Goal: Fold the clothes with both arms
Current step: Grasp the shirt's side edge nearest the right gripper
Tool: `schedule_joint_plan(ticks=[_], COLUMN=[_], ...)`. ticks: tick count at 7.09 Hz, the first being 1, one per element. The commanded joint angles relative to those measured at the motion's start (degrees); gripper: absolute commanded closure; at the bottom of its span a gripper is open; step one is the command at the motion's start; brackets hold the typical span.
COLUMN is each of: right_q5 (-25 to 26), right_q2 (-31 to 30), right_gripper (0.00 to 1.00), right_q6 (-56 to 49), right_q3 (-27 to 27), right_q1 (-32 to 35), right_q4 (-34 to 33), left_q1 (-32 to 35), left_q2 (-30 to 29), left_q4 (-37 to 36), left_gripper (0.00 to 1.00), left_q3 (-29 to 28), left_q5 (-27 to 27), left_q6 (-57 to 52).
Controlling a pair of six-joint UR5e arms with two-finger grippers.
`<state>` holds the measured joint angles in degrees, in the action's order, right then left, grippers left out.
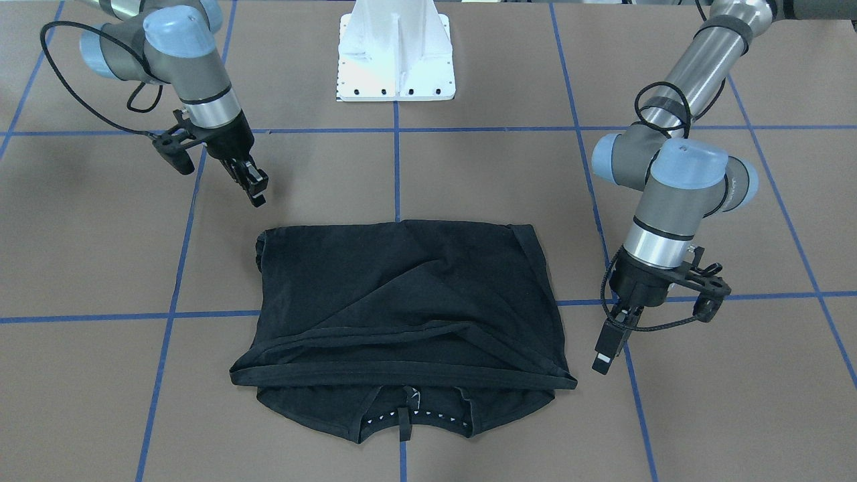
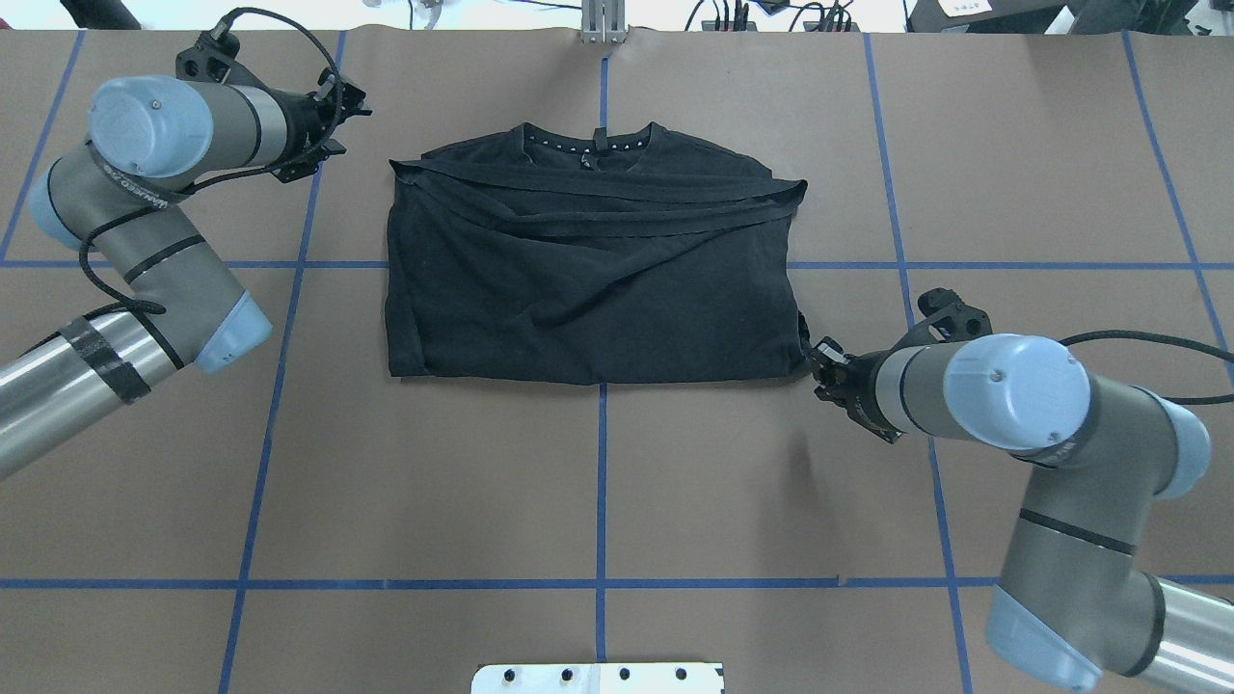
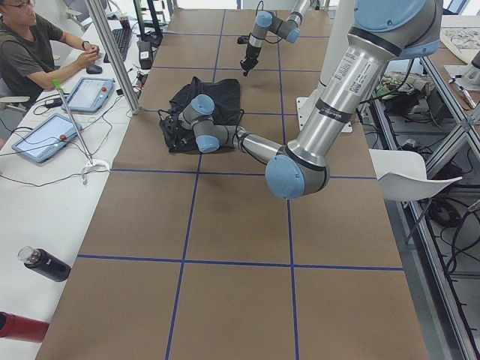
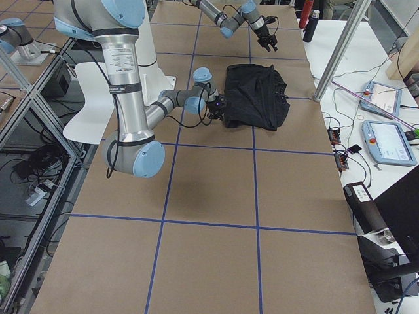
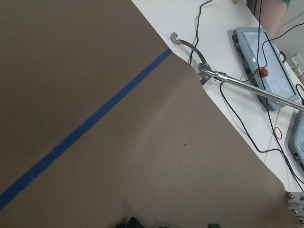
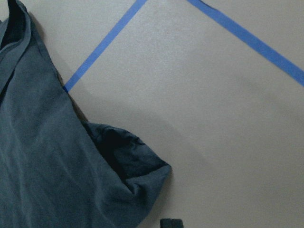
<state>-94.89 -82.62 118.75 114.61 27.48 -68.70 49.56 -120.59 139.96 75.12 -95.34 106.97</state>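
Note:
The black T-shirt (image 1: 402,301) lies folded into a rough rectangle at the table's middle, its white-dotted collar (image 1: 415,418) peeking out on the side away from the robot. No chest print shows. My left gripper (image 1: 606,355) hovers beside the shirt's collar-end corner, clear of the cloth. Its two fingertips (image 5: 134,222) stand apart in the left wrist view, so it is open and empty. My right gripper (image 2: 818,364) sits close to the shirt's robot-side corner (image 6: 142,180) without holding it. A single centred tip shows in the right wrist view, so it looks shut.
The white pedestal base (image 1: 396,60) stands at the robot's edge. A person (image 3: 37,52) sits at a side bench with tablets (image 3: 45,135) and a dark bottle (image 3: 45,264). A metal rod (image 5: 247,83) lies past the table's far edge. Blue tape lines grid the brown tabletop (image 2: 598,482).

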Motion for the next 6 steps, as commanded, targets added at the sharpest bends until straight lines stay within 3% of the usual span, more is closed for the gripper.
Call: schedule_joint_plan(ticks=[1,2,3,4,5,6], right_q5=[-0.65,-0.3,0.66,1.63,1.73,1.81], right_q2=[-2.2,-0.1,3.83,4.48,4.92,5.19], right_gripper=[1.0,0.68,0.27,0.19,0.01,0.01], right_q6=[0.86,0.87,1.22,1.74,1.66,1.48], right_q3=[2.66,0.2,-3.56,-4.64,-6.39,-8.5], right_q1=[-0.49,-0.41,0.29,0.29,0.38,0.38], right_q4=[0.14,0.58,0.15,0.23,0.49,0.76], left_q1=[0.01,-0.08,-0.08,-0.08,-0.08,-0.17], left_q2=[0.01,0.01,0.01,0.01,0.27,0.62], left_q4=[-0.03,-0.03,-0.03,-0.03,-0.03,0.05], left_gripper=[0.35,0.35,0.35,0.35,0.35,0.35], left_q3=[0.47,0.38,0.47,0.38,0.38,0.47], left_q5=[-0.02,-0.02,-0.02,-0.02,-0.02,0.06], left_q6=[0.25,0.34,0.51,0.52,0.52,0.52])
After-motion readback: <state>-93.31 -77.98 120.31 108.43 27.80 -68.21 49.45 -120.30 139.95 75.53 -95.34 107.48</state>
